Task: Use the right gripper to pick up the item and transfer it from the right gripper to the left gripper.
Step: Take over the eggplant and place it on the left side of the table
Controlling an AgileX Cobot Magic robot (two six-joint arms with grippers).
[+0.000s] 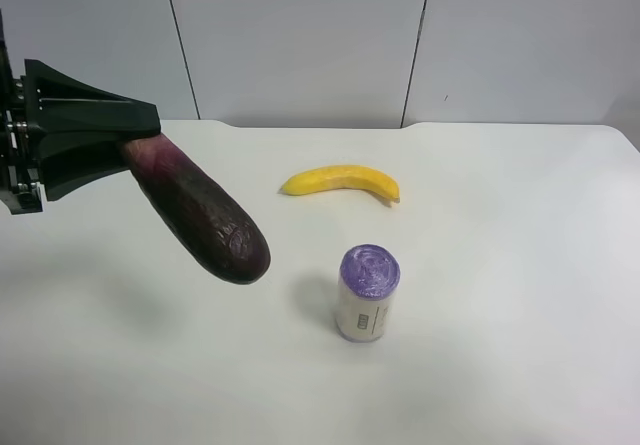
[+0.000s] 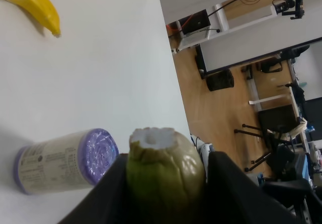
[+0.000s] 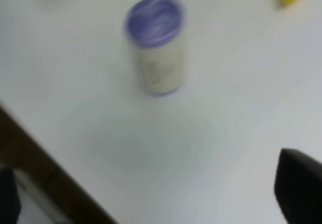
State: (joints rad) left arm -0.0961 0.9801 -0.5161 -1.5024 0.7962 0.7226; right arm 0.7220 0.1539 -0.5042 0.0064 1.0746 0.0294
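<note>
The item, a dark purple toy eggplant [image 1: 200, 215], is held in the air by the black left gripper [image 1: 135, 140] at the exterior high view's left, its rounded end pointing down toward the table. In the left wrist view its greenish stem end [image 2: 166, 163] sits between the shut fingers of the left gripper [image 2: 168, 158]. The right gripper [image 3: 156, 189] is open and empty, and only its dark fingertips [image 3: 302, 183] show at the corners of the blurred right wrist view. The right gripper is out of the exterior high view.
A white cylinder with a purple lid [image 1: 367, 293] stands upright on the white table [image 1: 520, 265] and shows in both wrist views [image 3: 158, 45] [image 2: 65, 159]. A yellow banana [image 1: 342, 180] lies behind it. The table's edge [image 3: 45, 153] runs near the right gripper.
</note>
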